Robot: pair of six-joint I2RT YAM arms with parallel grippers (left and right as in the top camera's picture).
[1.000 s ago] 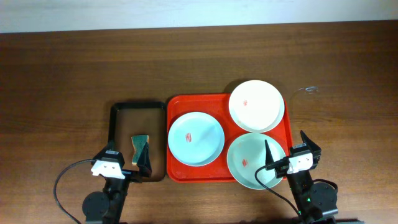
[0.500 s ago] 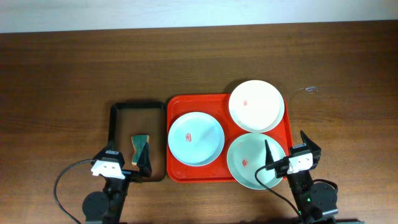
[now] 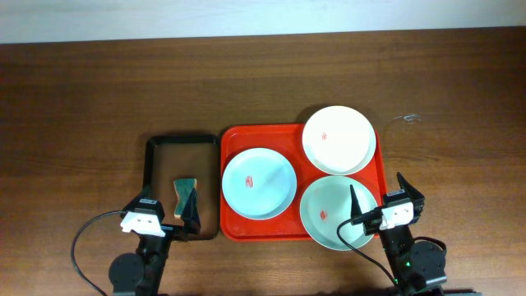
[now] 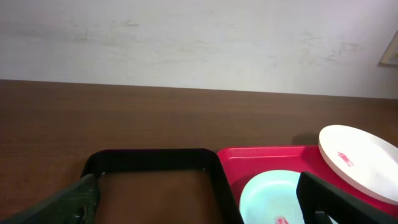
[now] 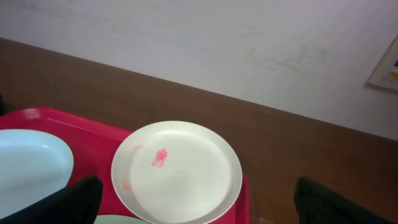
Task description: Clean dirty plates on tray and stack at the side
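a large red tray [image 3: 275, 136] is lying on a dark wooden table [image 3: 99, 99], seen from above. three round plates are sitting on the tray, each showing a small red smear near its middle. a pale blue plate [image 3: 259, 182] is filling the tray's left half. a white plate [image 3: 339, 140] is sitting at the tray's far right corner, its edge reaching over the tray's rim. a pale green plate [image 3: 329, 201] is lying at the tray's near right corner, just below the white one and slightly overhanging the near rim.

just beside the tray's left edge, a smaller black-rimmed tray [image 3: 177, 160] is holding a green-topped sponge [image 3: 186, 193].

the left gripper [image 3: 167, 205] is hovering over the near end of that small tray, left of the red tray, with its fingers spread wide and holding nothing. the right gripper [image 3: 378, 196] is hovering at the red tray's near right corner, partly above the green plate, its fingers also spread wide and holding nothing.
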